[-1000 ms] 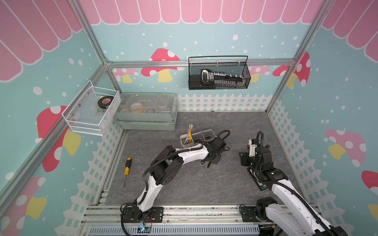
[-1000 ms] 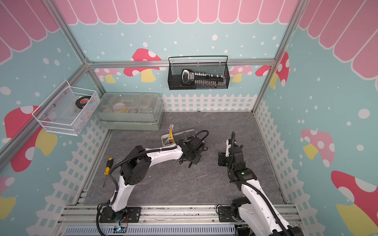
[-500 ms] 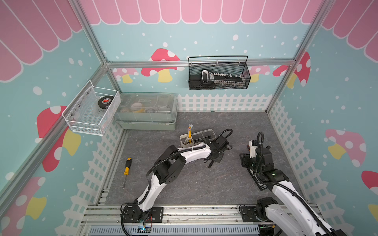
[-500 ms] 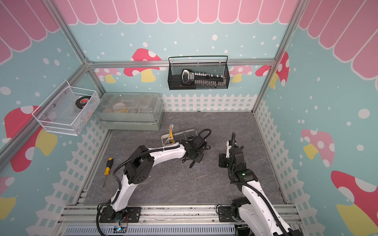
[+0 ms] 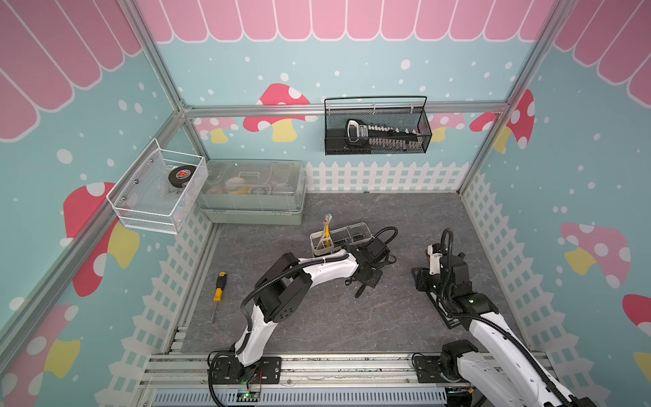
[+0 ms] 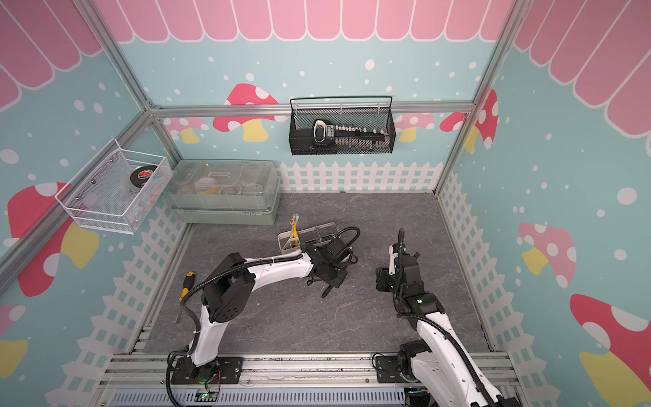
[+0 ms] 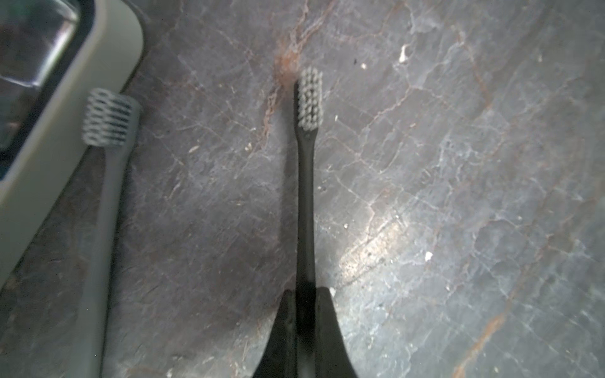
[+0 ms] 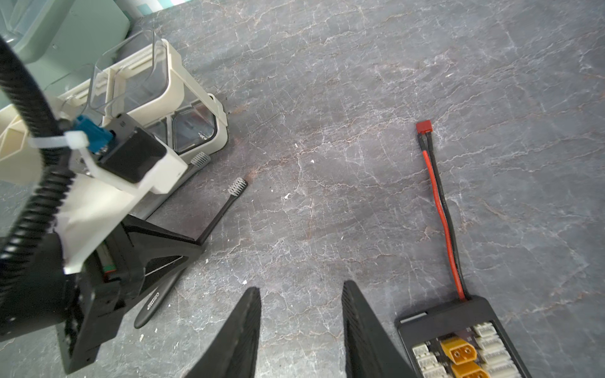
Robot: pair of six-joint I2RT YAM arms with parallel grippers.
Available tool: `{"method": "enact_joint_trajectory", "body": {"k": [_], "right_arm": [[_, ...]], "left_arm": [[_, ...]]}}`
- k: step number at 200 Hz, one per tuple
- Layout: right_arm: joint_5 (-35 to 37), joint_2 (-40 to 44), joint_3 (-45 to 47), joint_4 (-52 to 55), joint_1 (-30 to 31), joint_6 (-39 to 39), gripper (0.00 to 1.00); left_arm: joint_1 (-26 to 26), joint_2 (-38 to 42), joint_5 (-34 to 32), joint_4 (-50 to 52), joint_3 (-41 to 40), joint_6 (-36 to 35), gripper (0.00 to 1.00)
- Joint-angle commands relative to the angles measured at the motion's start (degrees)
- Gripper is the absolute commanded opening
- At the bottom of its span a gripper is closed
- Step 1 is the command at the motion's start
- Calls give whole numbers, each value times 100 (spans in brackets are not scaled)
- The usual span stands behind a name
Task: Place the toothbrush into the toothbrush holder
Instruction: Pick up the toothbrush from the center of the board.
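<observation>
Grey marbled surface (image 5: pixel 317 317) fills your workspace, fenced by mushroom-print walls (image 5: pixel 352 53). Your left pincer (image 7: pixel 306 294) is clamped tight on the handle of the black toothbrush (image 7: pixel 305 196), just near-side of the toothbrush holder (image 8: pixel 186 98) — whether the brush rests on the surface or hangs just above it, you cannot tell. Between them lies a grey toothbrush (image 7: pixel 108 196), its head just beside the holder's wall. A yellow toothbrush (image 5: pixel 327 234) stands in the holder's slotted left section. Your right pincer (image 8: pixel 301 288) hangs partly open, holding nothing, beside a black connector board (image 8: pixel 448 322) with a red-and-black lead (image 8: pixel 438 203). Far left sits a clear-lidded box (image 5: pixel 253 216); a screwdriver (image 5: pixel 219 287) lies at the left edge. A black mesh basket (image 5: pixel 377 148) on the far wall holds a tool (image 5: pixel 355 132); a white wire basket (image 5: pixel 148 218) on the left wall holds a tape roll (image 5: pixel 181 174).
</observation>
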State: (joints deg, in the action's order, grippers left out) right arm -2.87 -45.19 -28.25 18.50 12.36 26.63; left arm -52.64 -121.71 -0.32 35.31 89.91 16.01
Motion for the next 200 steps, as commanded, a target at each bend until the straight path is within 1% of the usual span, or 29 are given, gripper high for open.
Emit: {"method": "enact_joint_trajectory", "body": {"k": [1, 22, 32, 42, 60, 68, 109, 130, 157, 180, 200], "right_arm": [[-133, 129, -82, 148, -22, -9, 41], [-227, 99, -10, 83, -23, -7, 41], [-412, 73, 35, -16, -21, -54, 41], [-653, 80, 101, -156, -23, -91, 44], [-1133, 138, 195, -456, -15, -156, 53], [-1320, 179, 221, -556, -23, -175, 56], [-1823, 499, 327, -958, -23, -178, 63], [-2185, 537, 329, -1218, -17, -120, 64], [-2437, 603, 388, -1690, -21, 58, 64], [-2473, 679, 433, -2017, -23, 182, 64], [-2470, 669, 413, -2156, -23, 233, 64]], "left_arm": [[-26, 321, 16, 45, -85, -142, 0], [-27, 445, 14, 81, -71, -142, 0], [-27, 504, 14, 81, -70, -134, 0], [-27, 571, 29, 79, -62, -125, 0], [-27, 686, 168, 81, -23, -122, 0], [-27, 757, 258, 81, 4, -146, 0], [-27, 1296, 442, 189, 40, -350, 0], [-27, 1580, 583, 222, 16, -413, 0], [-33, 1861, 929, 143, -72, -414, 0], [-53, 2091, 1123, -121, -288, -522, 0], [-87, 2164, 1154, -155, -337, -657, 0]]}}
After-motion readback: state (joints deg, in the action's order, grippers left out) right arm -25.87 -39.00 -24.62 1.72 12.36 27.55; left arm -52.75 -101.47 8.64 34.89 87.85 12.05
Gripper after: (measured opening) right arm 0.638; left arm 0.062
